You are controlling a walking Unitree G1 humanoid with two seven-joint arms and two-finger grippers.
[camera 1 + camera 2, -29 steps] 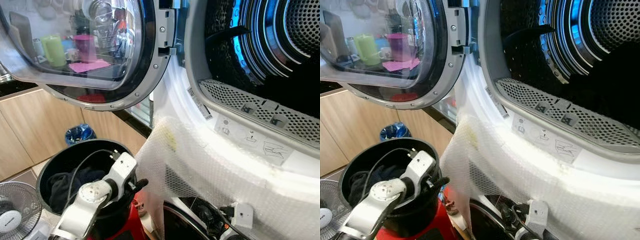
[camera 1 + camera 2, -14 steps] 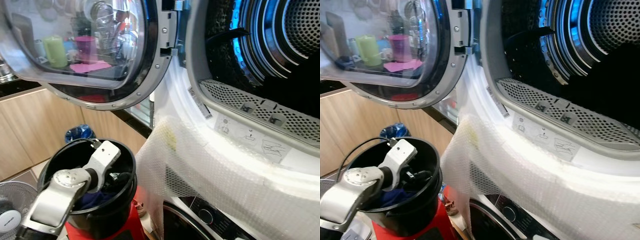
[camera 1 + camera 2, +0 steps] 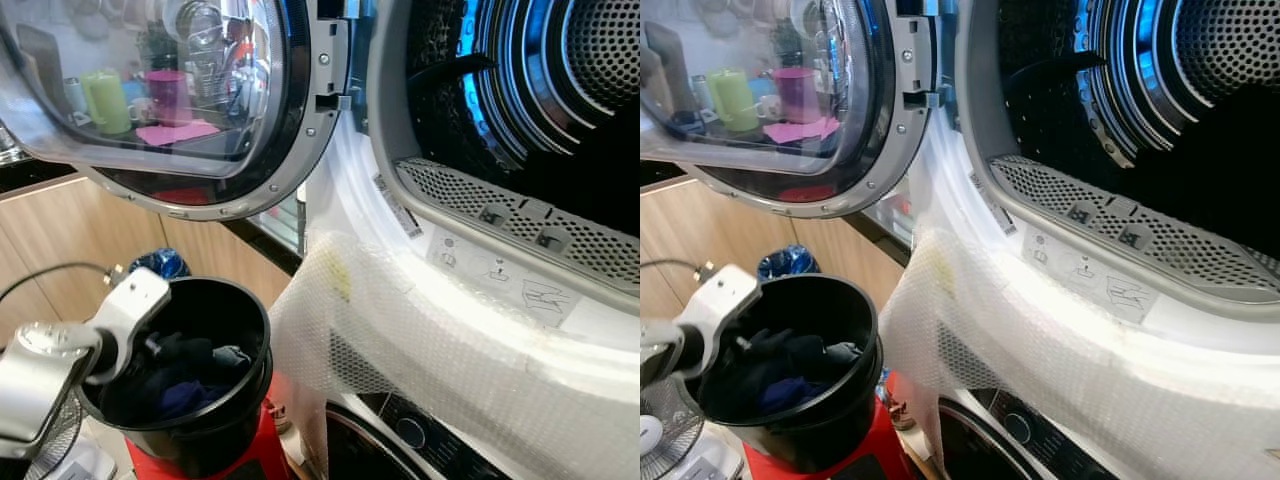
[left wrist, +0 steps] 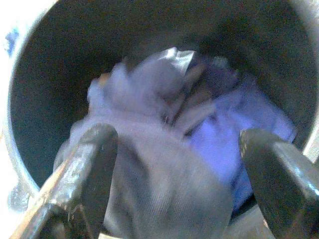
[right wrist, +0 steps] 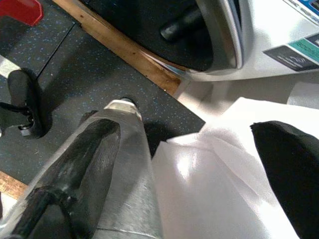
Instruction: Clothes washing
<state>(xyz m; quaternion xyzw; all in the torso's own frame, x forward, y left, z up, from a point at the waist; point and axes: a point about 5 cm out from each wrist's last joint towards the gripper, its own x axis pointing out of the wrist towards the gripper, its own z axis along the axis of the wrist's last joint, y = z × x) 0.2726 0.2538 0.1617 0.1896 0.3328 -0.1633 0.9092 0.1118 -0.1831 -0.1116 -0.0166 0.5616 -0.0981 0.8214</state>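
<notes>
A black bucket (image 3: 255,340) stands on a red stool (image 3: 255,455) at the lower left, holding dark and blue clothes (image 3: 190,375). My left gripper (image 4: 174,164) is open and hangs over the bucket's mouth, its fingers (image 4: 87,174) spread above the clothes (image 4: 209,134) with nothing between them. The silver left arm (image 3: 50,365) comes in from the left edge. The dryer drum (image 3: 540,90) stands open on the right, its round door (image 3: 170,100) swung out to the left. My right gripper (image 5: 199,169) is open, low beside white sheeting (image 5: 219,199).
Bubble wrap (image 3: 400,330) drapes over the machine's front below the drum opening. A second machine's control panel (image 3: 410,435) sits underneath. Wooden cabinets (image 3: 60,250) line the left, with a blue bag (image 3: 158,265) on the floor and a fan (image 3: 55,440) at the bottom left.
My left arm has pulled back to the left, from over the bucket's middle to its left rim, uncovering the clothes inside. The right arm has dropped out of the eye views.
</notes>
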